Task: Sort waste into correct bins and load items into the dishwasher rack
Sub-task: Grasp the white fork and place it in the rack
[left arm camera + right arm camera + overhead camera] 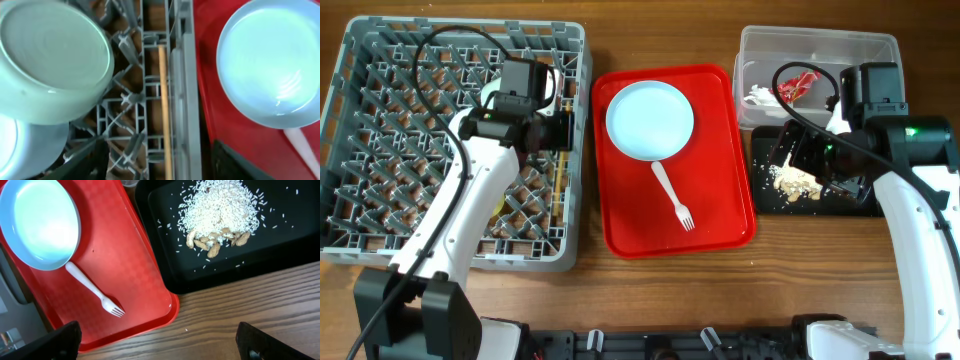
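Observation:
The grey dishwasher rack (pixel 380 120) fills the left. My left gripper (pixel 560 135) is open over its right edge. In the left wrist view it (pixel 155 162) hangs above the thin wooden stick (pixel 163 100), which lies in the rack (pixel 182 100) beside a mint bowl and a pale blue-white one. The pale plate (pixel 649 120) and white fork (pixel 675 198) lie on the red serving tray. My right gripper (pixel 808 155) is open and empty over the black tray (pixel 765 195) of crumbs (pixel 795 180). The clear tub (pixel 820 45) holds the red wrapper (pixel 800 83) and white scraps (pixel 760 96).
The red serving tray (pixel 720 215) lies between the rack and the bins. The right wrist view shows its corner (pixel 150 305), the black tray (pixel 165 255) with rice and peanuts (pixel 220 210), and bare wooden table (pixel 240 305) in front. A yellow spot (pixel 498 208) shows by my left arm.

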